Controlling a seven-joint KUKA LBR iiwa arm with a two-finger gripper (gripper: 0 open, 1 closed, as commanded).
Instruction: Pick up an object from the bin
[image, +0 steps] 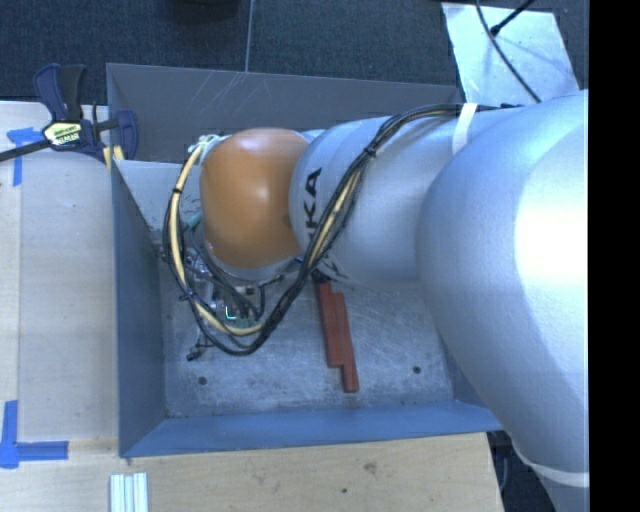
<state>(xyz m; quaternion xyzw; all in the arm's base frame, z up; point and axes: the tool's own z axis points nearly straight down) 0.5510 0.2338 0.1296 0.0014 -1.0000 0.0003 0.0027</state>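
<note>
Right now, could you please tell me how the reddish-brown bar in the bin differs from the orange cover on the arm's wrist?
The reddish-brown bar is long, straight and flat-sided; the orange cover is a rounded dome. The bar lies on the floor of the bin, its upper end hidden by the arm; the cover sits on the wrist, cables looped round it. Both are warm-coloured.

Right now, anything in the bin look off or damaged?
Nothing stands out. One reddish-brown bar lies flat on the floor of the bin, whole, beside the gripper. The arm covers much of the floor, so that part is unchecked.
</note>
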